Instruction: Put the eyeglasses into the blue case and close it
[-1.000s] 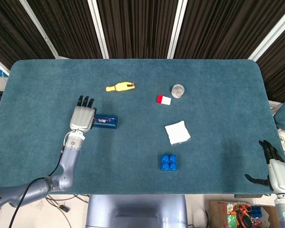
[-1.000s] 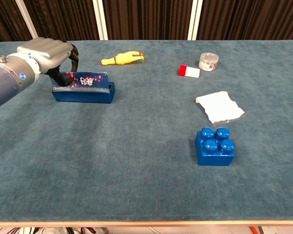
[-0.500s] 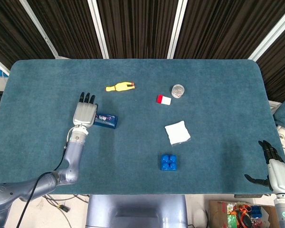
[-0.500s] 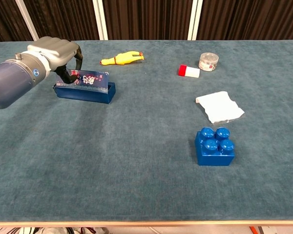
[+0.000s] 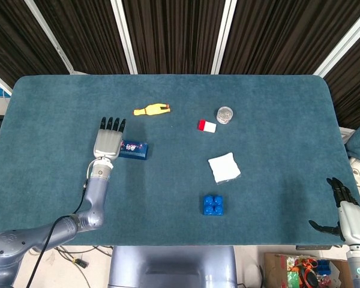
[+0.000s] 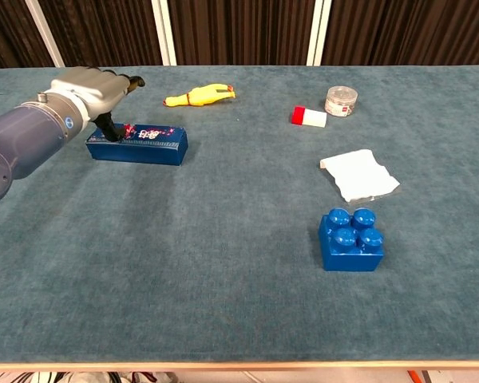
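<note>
Eyeglasses are not visible in either view, so I judge them to be inside the blue case (image 6: 137, 144), though I cannot confirm that from here. That case lies flat on the table (image 5: 276, 120) at about 9 o'clock from the table centre, its patterned lid down and apparently level with the body in the chest view; I read the closing as done or all but done, with perhaps a final press to seat the lid. My left hand (image 5: 107, 142) rests at the case's left end, fingers extended rather than curled, one dark fingertip touching the lid's near corner; it grips nothing. My right hand (image 5: 348, 210) hangs off the table edge at about 4 o'clock, fingers apart, holding nothing. What remains, in my judgement, is confirming the latch and taking the left hand away. Surface is a teal, felt-like cloth over a rounded-corner table. On it are a yellow rubber chicken (image 5: 151, 110) at 11 o'clock, a red and white block (image 5: 207, 126) and a small clear jar (image 5: 224, 114) near 1 o'clock, a folded white cloth (image 5: 224, 167) at 3 o'clock and a blue toy brick (image 5: 212, 205) at 5 o'clock. Behind runs a dark slatted wall with pale vertical posts.
</note>
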